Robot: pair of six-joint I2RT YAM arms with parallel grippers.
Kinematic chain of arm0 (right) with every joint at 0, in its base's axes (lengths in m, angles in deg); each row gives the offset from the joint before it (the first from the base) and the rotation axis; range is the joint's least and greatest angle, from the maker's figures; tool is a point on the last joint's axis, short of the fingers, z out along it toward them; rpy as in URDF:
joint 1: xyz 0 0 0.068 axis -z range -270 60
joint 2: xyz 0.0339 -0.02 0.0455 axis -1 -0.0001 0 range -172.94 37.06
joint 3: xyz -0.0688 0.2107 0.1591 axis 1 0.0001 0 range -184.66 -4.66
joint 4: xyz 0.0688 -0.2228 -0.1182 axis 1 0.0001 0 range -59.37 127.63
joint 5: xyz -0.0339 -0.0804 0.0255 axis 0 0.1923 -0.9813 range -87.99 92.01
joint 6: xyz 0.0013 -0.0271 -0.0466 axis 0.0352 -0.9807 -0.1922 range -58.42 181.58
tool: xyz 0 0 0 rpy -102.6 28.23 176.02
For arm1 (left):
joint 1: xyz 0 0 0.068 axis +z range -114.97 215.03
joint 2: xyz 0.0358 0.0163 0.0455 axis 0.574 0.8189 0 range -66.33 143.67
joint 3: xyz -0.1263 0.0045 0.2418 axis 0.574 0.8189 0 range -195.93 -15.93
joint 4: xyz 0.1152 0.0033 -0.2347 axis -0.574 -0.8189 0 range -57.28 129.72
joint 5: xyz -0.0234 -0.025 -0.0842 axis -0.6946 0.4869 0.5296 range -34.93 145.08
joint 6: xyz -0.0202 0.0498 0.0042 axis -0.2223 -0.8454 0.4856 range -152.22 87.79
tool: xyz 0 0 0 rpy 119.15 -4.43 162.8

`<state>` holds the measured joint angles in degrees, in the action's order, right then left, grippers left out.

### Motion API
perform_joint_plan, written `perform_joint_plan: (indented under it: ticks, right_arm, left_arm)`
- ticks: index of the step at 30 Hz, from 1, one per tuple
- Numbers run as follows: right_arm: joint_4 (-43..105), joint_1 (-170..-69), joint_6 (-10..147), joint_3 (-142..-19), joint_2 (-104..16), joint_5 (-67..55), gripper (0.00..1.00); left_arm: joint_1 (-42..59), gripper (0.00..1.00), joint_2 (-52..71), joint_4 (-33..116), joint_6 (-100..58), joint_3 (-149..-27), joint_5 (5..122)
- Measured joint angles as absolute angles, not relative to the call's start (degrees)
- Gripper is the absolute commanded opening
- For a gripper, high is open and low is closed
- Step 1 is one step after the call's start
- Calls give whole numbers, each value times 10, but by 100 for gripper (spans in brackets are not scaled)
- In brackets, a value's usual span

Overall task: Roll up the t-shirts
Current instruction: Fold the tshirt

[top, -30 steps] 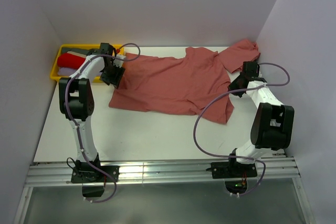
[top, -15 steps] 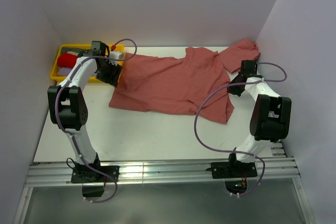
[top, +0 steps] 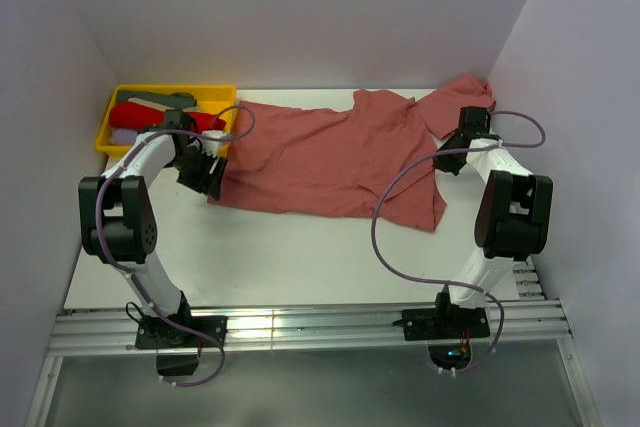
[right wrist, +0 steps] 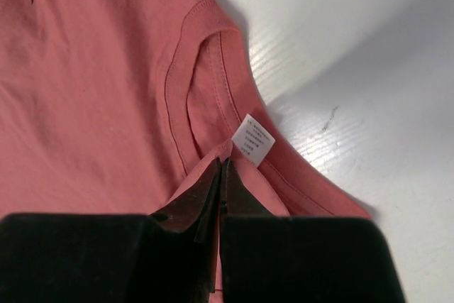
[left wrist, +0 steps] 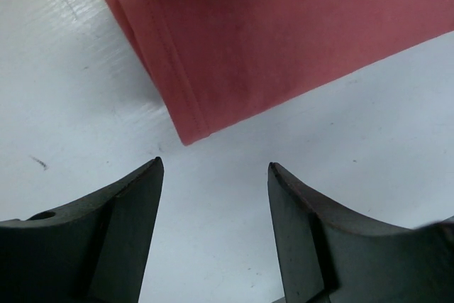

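A dusty salmon-red t-shirt (top: 330, 157) lies spread across the middle of the white table, one part bunched at the far right corner. My left gripper (top: 210, 182) is open and empty, just off the shirt's near-left corner. In the left wrist view that hem corner (left wrist: 186, 129) lies ahead of the open gripper (left wrist: 215, 169), not between its fingers. My right gripper (top: 445, 160) is shut on a fold of the shirt at the neck. In the right wrist view the gripper (right wrist: 221, 163) pinches cloth beside the white label (right wrist: 253, 136).
A yellow tray (top: 165, 90) stands at the far left, holding a bright red shirt (top: 135, 112), a grey one (top: 160, 99) and a lavender one (top: 125, 135). Walls close in on the left, the back and the right. Each arm's purple cable loops over the table.
My left gripper has moved from the shirt's far-left edge by the tray toward me, to its near-left corner. My right gripper has shifted slightly farther back, still holding the cloth.
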<state>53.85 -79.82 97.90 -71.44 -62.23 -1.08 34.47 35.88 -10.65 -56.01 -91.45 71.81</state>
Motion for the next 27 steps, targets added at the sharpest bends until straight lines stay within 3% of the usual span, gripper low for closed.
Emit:
perform_joint_plan:
  ticks: [11,13,17,20,27]
  right_arm:
    - [545,-798,970,-742,-653,-5,9]
    - [546,-798,966,-748,-654,-4,14]
    - [551,-798,958,-759,-655,4,44]
    - [559,-798,950,-762,-654,19,56]
    - [602,-797,954,-695,-547,41,58]
  left_arm:
    - [375,64,420,-79,-557,-916,764]
    - [375,64,424,-74,-554,-916,767]
    - [376,60,431,-68,-550,-916,778]
    - [377,56,437,-66,-550,-916,783]
    - [377,49,442,-62,-550,-916,798]
